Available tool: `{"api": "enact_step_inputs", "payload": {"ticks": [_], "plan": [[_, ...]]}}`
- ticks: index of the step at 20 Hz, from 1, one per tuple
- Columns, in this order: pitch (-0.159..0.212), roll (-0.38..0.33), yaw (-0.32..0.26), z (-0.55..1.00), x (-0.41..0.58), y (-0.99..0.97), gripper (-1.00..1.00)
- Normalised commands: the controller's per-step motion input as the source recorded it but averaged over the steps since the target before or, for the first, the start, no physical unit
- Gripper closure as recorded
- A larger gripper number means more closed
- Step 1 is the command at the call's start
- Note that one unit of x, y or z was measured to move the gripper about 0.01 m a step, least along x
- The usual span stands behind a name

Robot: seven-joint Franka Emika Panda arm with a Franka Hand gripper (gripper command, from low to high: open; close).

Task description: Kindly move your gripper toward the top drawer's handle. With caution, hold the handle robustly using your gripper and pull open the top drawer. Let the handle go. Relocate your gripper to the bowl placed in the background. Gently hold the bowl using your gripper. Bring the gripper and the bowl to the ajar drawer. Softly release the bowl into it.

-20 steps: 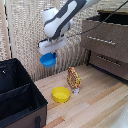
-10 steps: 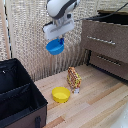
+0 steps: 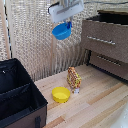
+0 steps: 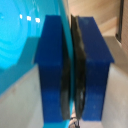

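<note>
One end effector point(image 3: 68, 23) pinches one blue bowl point(image 3: 61, 32) aloft; one yellow bowl point(image 3: 61, 94) below; two drawers.

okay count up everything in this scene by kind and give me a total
Bowls: 2, blue bowl in the gripper, yellow bowl
Drawers: 2, top drawer, lower drawer
Black boxes: 1, black box
Patterned objects: 1, patterned object
Total: 6
</note>
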Motion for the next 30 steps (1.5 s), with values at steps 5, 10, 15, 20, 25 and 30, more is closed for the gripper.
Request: {"api": "enact_step_inputs", "payload": {"ticks": [5, 10, 15, 20, 25, 30], "plan": [[0.146, 0.000, -0.178, 0.90, 0.181, -0.57, 1.00], [0.161, 0.027, -0.084, 0.75, 0.042, -0.81, 1.00], [0.201, 0.028, -0.075, 0.59, -0.006, -0.87, 1.00], [0.149, 0.066, -0.035, 0.51, 0.000, -0.92, 1.00], [0.007, 0.132, -0.006, 0.70, 0.185, -0.85, 1.00], [0.000, 0.126, 0.000, 0.72, 0.219, -0.90, 1.00]]}}
